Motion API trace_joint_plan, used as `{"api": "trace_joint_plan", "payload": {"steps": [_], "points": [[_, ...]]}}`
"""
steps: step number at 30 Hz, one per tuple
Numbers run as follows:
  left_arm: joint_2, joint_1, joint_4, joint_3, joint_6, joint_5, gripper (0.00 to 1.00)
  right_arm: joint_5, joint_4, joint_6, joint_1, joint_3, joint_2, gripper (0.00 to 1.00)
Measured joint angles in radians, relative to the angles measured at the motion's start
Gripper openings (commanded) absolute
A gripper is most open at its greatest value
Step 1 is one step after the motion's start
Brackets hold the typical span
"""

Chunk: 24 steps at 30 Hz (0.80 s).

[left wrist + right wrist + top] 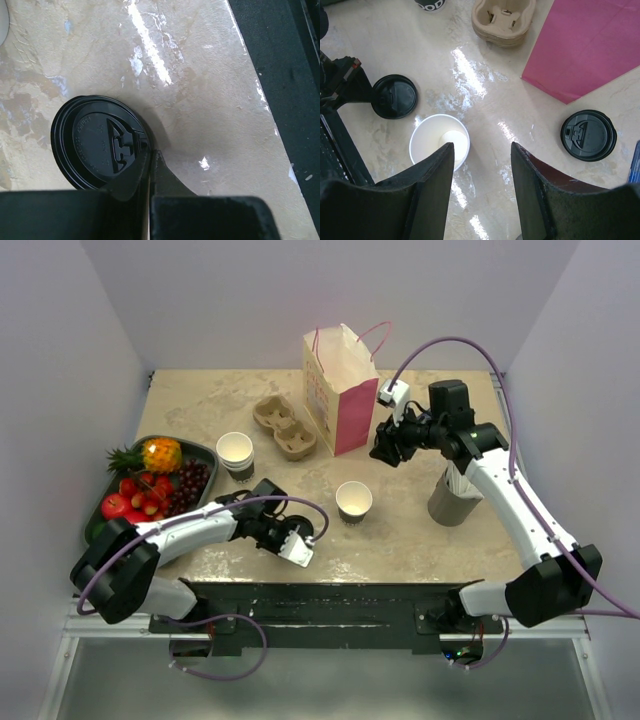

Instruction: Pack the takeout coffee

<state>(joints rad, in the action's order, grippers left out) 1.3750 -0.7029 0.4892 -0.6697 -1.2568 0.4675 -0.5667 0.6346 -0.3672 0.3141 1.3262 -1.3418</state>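
Note:
The takeout coffee cup (pixel 353 500) (pixel 439 145) stands lidless and empty in the middle of the table, white inside with a dark lower band. A loose black lid (pixel 100 145) (pixel 395 96) lies flat on the table to its left. My left gripper (pixel 290 530) (pixel 151 152) is down at the table, shut on that lid's left rim. My right gripper (pixel 385 448) (pixel 482 147) hovers above the table beside the pink bag, open, with nothing between its fingers.
A pink-and-white paper bag (pixel 340 390) (pixel 590 45) stands at the back. A cardboard cup carrier (pixel 283 426) and stacked cups (pixel 236 453) sit left of it. A fruit tray (pixel 203 452) lies at far left. A grey cylinder (pixel 455 498) stands under the right arm. A second black lid (pixel 588 135) lies beside the bag.

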Motion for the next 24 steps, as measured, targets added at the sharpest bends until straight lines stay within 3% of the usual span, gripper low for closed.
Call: {"api": "trace_joint_plan", "payload": {"steps": [6, 14, 18, 24], "points": [[-0.027, 0.031, 0.074, -0.093, 0.098, 0.008, 0.0, 0.01, 0.018, 0.011, 0.0, 0.045, -0.022, 0.51], [-0.038, 0.101, 0.079, -0.489, 0.391, 0.158, 0.0, 0.025, 0.039, 0.123, -0.001, 0.12, -0.045, 0.5], [-0.019, 0.106, -0.061, -0.579, 0.627, 0.266, 0.0, 0.015, 0.041, 0.2, -0.014, 0.16, -0.067, 0.51], [0.011, 0.135, -0.441, -0.47, 1.114, 0.399, 0.0, -0.056, 0.029, 0.315, -0.1, 0.197, -0.077, 0.55]]}}
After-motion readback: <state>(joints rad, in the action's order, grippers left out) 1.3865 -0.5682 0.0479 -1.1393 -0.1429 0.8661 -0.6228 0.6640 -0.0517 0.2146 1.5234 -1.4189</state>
